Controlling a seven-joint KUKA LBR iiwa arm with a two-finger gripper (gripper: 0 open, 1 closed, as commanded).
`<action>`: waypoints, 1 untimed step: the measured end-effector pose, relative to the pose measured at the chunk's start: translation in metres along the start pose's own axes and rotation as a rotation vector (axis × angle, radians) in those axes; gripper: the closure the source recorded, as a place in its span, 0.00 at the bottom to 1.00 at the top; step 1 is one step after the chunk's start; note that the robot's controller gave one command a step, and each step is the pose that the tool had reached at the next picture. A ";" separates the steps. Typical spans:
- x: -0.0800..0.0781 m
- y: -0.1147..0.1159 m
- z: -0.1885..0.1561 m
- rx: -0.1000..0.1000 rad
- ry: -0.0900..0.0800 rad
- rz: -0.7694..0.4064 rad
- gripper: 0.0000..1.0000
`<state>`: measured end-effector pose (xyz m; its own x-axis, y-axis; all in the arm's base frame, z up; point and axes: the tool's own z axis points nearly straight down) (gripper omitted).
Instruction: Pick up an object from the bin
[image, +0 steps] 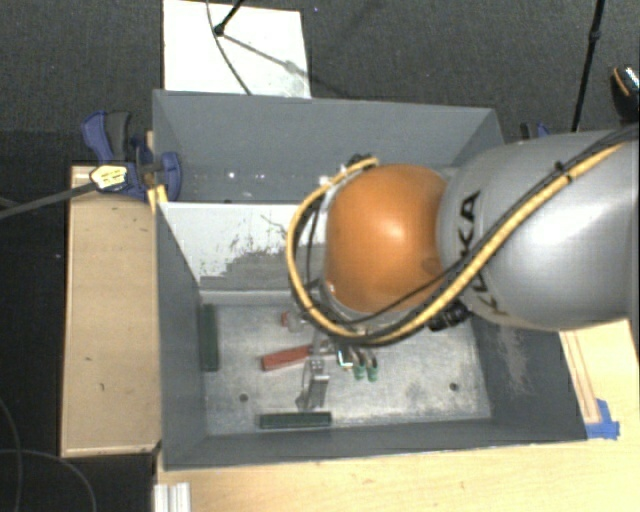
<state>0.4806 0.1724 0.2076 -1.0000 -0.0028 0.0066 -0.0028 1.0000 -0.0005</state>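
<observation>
– Orange cover (385, 240) on the wrist sits highest, with the gripper (317, 385) hanging below it over the middle of the bin (430, 385) floor. What lies around it?
– Going from the left, a dark green bar (206, 336) lies along the bin's left wall, well apart from the gripper. A second green bar (295, 421) lies along the front wall, near the gripper's tip. Between the two, a red-brown strip (285, 358) lies flat on the floor, its right end just beside the gripper. A small brownish scrap (292, 320) lies behind it, towards the back wall.
– Is the gripper open or closed?
– I cannot tell. I also see nothing held in it.
– And to its right?
– Two small green bits (365, 372) sit just beside it. Whether they are loose things or part of the robot, I cannot say.
– How would the strip handle?
– I judge it light, stiff and thin. Lying flat on bare metal, it may slide away under a push. I would take it across its narrow width, near the middle of its length, so it neither tips nor slips out
</observation>
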 end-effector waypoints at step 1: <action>-0.033 -0.012 0.141 0.000 -0.003 -0.148 0.00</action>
<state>0.5127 0.1600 0.0668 -0.9886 -0.1507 0.0039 -0.1507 0.9886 -0.0002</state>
